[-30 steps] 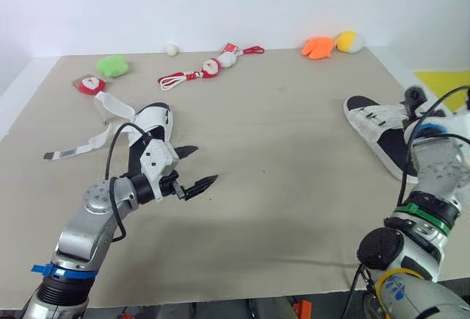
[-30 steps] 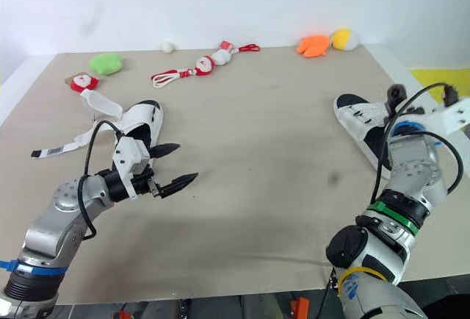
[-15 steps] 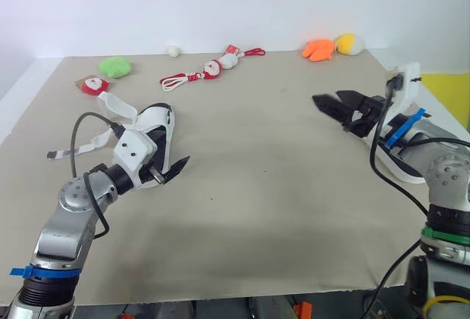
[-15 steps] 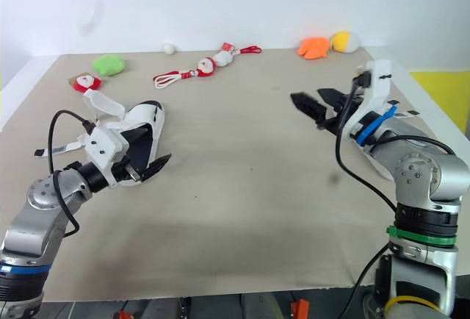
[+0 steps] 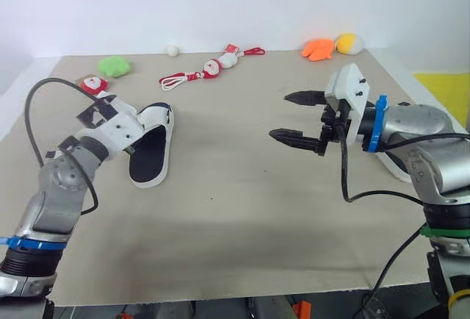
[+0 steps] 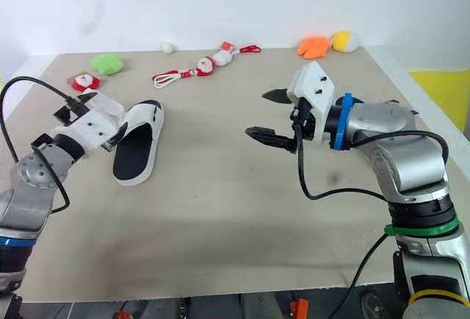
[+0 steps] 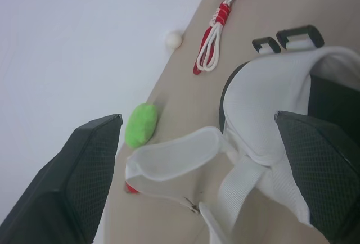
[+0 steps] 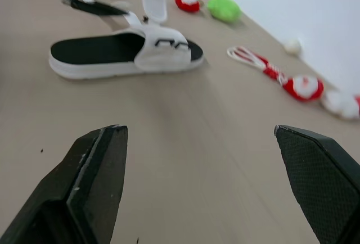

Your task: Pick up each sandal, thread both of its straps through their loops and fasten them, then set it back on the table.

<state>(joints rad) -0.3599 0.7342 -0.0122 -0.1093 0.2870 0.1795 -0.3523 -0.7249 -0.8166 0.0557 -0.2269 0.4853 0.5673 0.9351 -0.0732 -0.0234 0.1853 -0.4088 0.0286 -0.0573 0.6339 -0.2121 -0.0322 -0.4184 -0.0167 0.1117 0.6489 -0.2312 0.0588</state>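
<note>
1. L gripper (image 7: 198,121): fingers (image 7: 84,182) spread wide, gripping nothing. Loose strap (image 7: 174,157) sits between them; can't tell if it touches.
2. R gripper (image 5: 295,117): wide open too, empty, above mid worktop (image 5: 235,216), well apart from the sandal.
3. Sandal (image 5: 150,146): sole down near worktop's left edge, straps undone, loops (image 7: 287,37) empty.
4. Step, by my read: pickup of this sandal, no grasp yet.
5. Next, prob.: you close L on the strap or upper, then bring R across to steady it before threading.
</note>
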